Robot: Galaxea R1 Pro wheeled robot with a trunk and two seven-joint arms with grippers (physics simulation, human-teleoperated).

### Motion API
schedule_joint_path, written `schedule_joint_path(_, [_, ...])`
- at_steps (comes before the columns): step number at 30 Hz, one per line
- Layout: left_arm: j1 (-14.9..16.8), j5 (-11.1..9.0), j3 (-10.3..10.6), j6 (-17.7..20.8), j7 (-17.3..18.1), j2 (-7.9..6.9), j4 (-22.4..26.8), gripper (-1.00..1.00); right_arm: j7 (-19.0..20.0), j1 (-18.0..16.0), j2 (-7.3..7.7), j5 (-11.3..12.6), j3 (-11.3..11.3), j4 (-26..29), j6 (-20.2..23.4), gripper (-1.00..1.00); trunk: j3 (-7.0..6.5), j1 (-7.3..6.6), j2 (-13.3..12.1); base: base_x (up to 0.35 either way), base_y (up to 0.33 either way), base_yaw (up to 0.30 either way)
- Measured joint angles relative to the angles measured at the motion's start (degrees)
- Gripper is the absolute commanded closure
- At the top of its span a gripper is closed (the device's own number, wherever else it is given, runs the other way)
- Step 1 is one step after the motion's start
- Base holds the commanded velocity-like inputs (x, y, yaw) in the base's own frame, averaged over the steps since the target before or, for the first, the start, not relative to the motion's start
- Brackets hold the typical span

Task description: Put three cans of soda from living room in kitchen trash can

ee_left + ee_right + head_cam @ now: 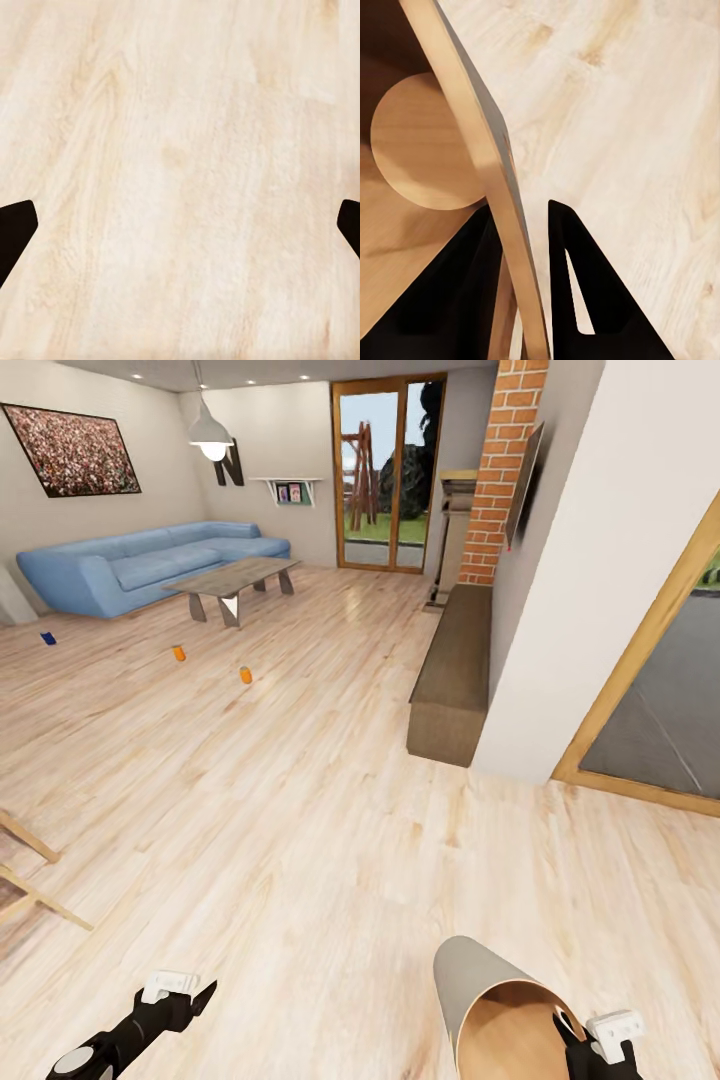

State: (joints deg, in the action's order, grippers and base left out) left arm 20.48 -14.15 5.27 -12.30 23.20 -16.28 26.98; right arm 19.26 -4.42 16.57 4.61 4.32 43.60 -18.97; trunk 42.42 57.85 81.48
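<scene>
bin's still well away from the cans: right gripper point(529, 285) pinches the tash can point(480, 985) by its thin grey rim, smooth brown inside showing. left gripper point(180, 997) spread wide, empty. 3 cans on the pale plank floor point(330, 840): blue can point(47, 639), 2 orange cans point(179, 653) near the table. next, i'd guess: roll closer.

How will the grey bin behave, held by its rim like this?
The trash can is pinched by one wall at the rim in the right claw, so it probably hangs off-centre and may swing or pivot. Its wall looks thin and smooth, so it could slip. It looks empty, so it is likely light for its size.
</scene>
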Motion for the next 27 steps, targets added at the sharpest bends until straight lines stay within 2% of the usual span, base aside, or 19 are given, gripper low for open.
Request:
schedule_joint_path(8, [0.00,0.00,0.00,0.00,0.00,0.02,0.00,-1.00,0.12,0.00,-0.04,-0.12,-0.06,0.00,-0.13,1.00,0.00,0.00,0.00,0.000,0.000,0.053])
schedule_joint_path(27, [0.00,0.00,0.00,0.00,0.00,0.11,0.00,-1.00,0.11,-0.01,-0.04,-0.06,-0.03,0.00,-0.12,1.00,0.00,0.00,0.00,0.000,0.000,0.233])
